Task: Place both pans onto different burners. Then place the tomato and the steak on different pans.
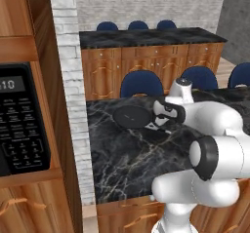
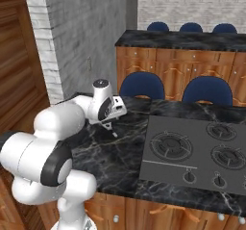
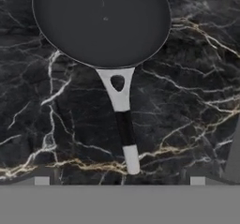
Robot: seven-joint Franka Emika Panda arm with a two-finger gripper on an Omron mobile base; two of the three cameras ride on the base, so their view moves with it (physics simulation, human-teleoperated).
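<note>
Black marble counter (image 1: 127, 154) carries one flat skillet (image 3: 101, 24); I see three burners (image 2: 171, 145) on the cooktop (image 2: 158, 169), my gripper (image 3: 119, 181) spread wide, empty.

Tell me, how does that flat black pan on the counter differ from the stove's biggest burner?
The skillet is a smooth, plain disc with a thin handle, lying loose on the marble counter; the burner is ringed with a grate, has no handle and sits in the grey cooktop. Both are round and dark.

Black marble counter (image 1: 122, 164); microwave (image 1: 22, 120) in wood cabinetry; perhaps 6 blue chairs (image 2: 141, 85) behind.
</note>
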